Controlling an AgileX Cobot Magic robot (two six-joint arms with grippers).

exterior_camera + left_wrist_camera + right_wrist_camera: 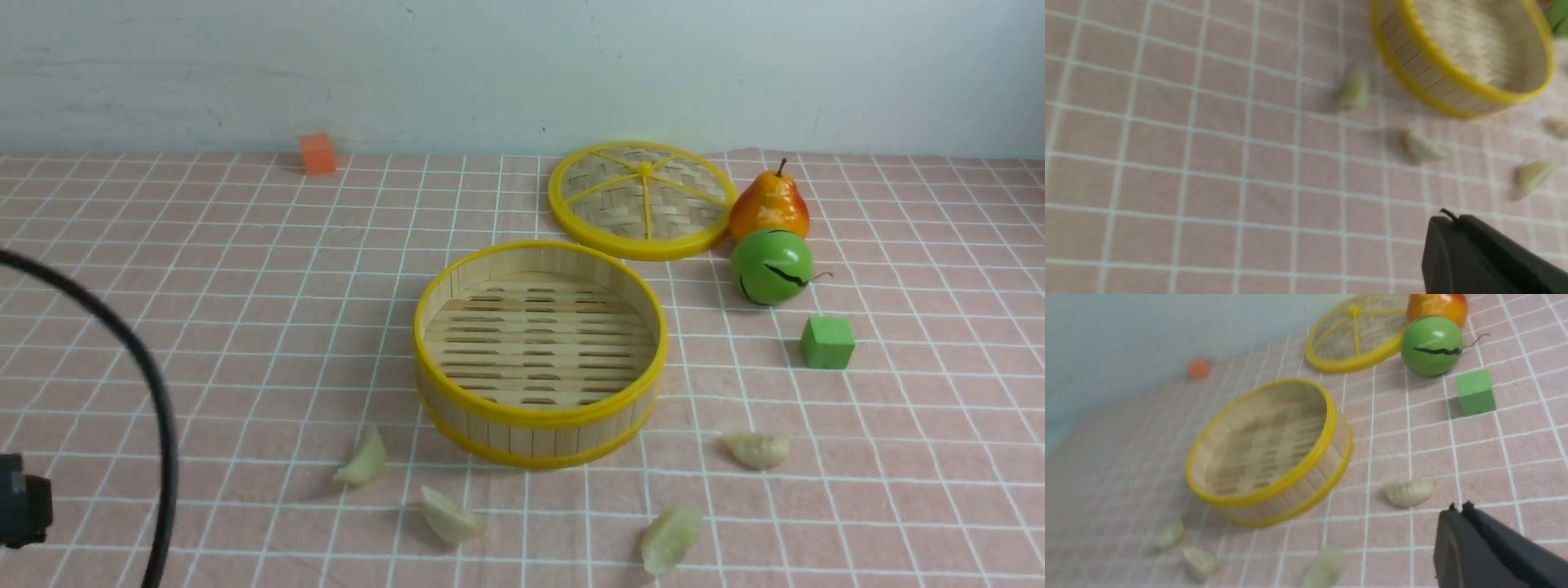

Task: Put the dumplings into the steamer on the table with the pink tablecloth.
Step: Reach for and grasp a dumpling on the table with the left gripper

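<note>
Lying near right pincer (1457,507): dumpling (1408,493)

Lid (641,200), pear (769,204), green ball (771,266) sit together — green cube (827,342) near, orange cube (317,153) apart.

The desk (122,269) carries a pink tablecloth (939,425) with a white grid. The steamer (539,420) stands mid-desk, with four dumplings (447,516) spread along its near side. To the far right lie a woven lid (641,198), pear (768,206), round green fruit (771,266) and green cube (827,342). An orange cube (317,153) sits at the far left.
</note>
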